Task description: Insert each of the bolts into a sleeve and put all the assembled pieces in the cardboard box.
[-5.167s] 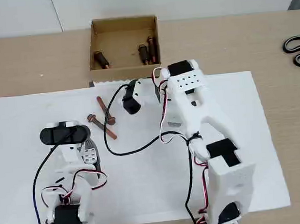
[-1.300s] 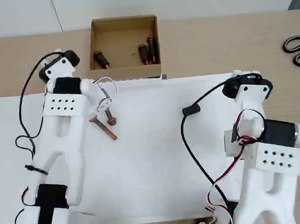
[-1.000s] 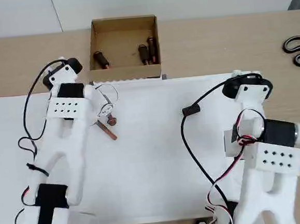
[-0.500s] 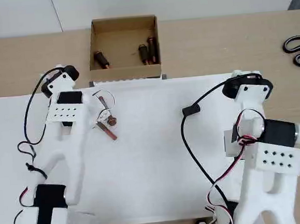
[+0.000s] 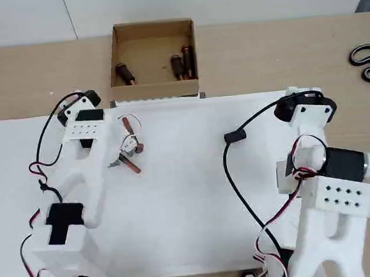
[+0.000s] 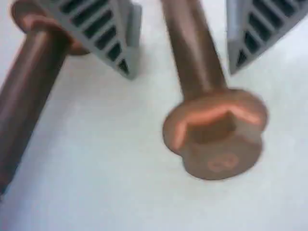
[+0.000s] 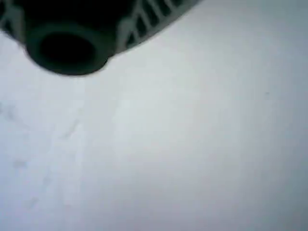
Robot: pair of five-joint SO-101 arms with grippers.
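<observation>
The left gripper (image 6: 180,70) hovers with fingers (image 6: 96,29) apart, straddling the shaft of a bolt (image 6: 214,130) lying on the white paper (image 6: 120,192) (long axis running between them); a second bolt (image 6: 29,91) lies just outside.

Bench (image 5: 262,55), as you face it:
- Paper sheet (image 5: 189,196): across the near part.
- Cardboard box (image 5: 152,27): just behind the sheet's far edge, left of centre.
- In the box: single assembled piece (image 5: 125,73) at its left, paired assembled pieces (image 5: 182,63) side by side at its right.
- Scissors (image 5: 366,61): far right, off the sheet.
- Sheet, left part: first bolt (image 6: 214,134) lies between the parted jaws of the left claw (image 6: 180,70); second bolt (image 6: 26,96) lies just beside.
- Sheet, right part: right claw (image 7: 96,29) above it, gripping a sleeve (image 7: 67,48).
</observation>
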